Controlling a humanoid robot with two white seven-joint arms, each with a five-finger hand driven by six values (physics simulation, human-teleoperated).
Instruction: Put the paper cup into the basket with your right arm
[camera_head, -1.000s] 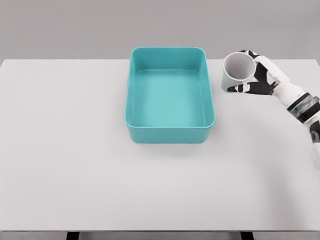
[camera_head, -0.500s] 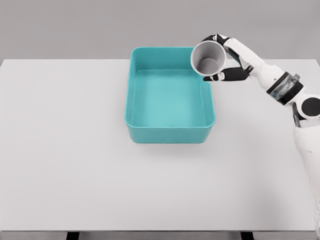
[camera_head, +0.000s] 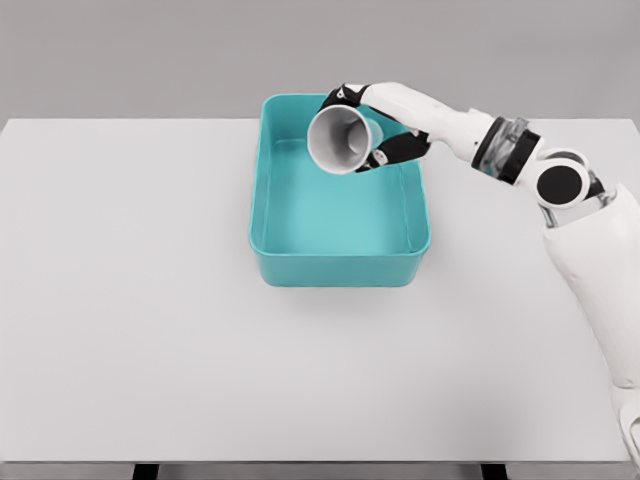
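Presently the paper cup (camera_head: 341, 141) is found grasped in the fingers (camera_head: 392, 151) of the right hand (camera_head: 375, 125), tipped on its side with its open mouth turned toward the camera. It is held above the far half of the teal basket (camera_head: 340, 267), inside the line of the rim and apart from the basket floor. The basket is set toward the far edge of the white tabletop (camera_head: 150, 330), near its middle. Transport is judged largely complete; lowering and release of the cup are judged outstanding, so the task is not yet done. The left arm is not seen. No brand, label or writing is observed on cup, basket or arm.
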